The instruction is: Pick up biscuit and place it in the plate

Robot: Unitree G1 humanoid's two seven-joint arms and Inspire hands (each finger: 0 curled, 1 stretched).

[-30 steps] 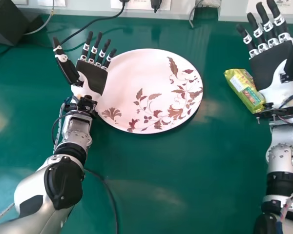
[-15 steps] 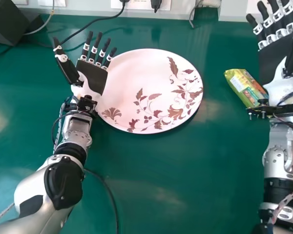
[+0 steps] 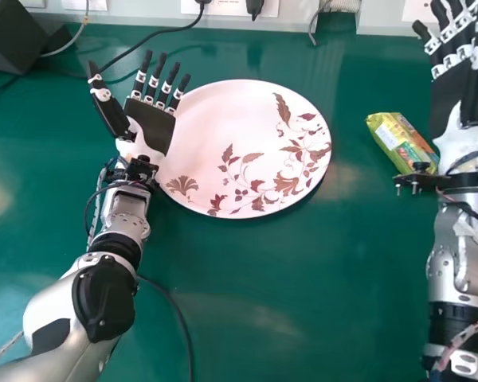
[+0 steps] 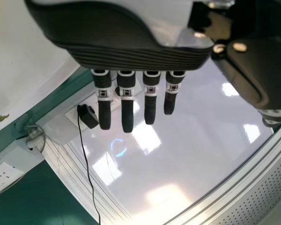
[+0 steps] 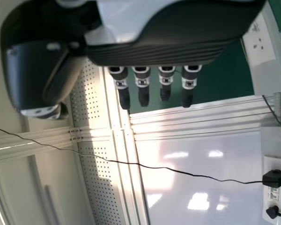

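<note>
1. The right robot hand point(image 3: 450, 99) is spread, palm up, its fingers straight with narrow gaps between them and the thumb standing apart; nothing is in its grasp.
2. The biscuit point(image 3: 394, 137), in a yellow-green packet with a pale label, lies on the surface point(image 3: 247, 294) to the left of the right robot hand, close beside its palm and wrist. It lies aslant, far end turned leftward; its near end is partly hidden by the wrist fittings, so I cannot tell whether they touch.
3. The plate point(image 3: 239, 135), pinkish white with brown leaves and flowers, lies farther left of the right robot hand, beyond the biscuit and apart from it.
4. The left robot hand point(image 3: 151, 126) is at the plate's left side, overlapping its rim in the head view, with straight, fanned fingers and the thumb out wide.
5. A dark box point(image 3: 20, 36) is beyond and left of the left robot hand.
</note>
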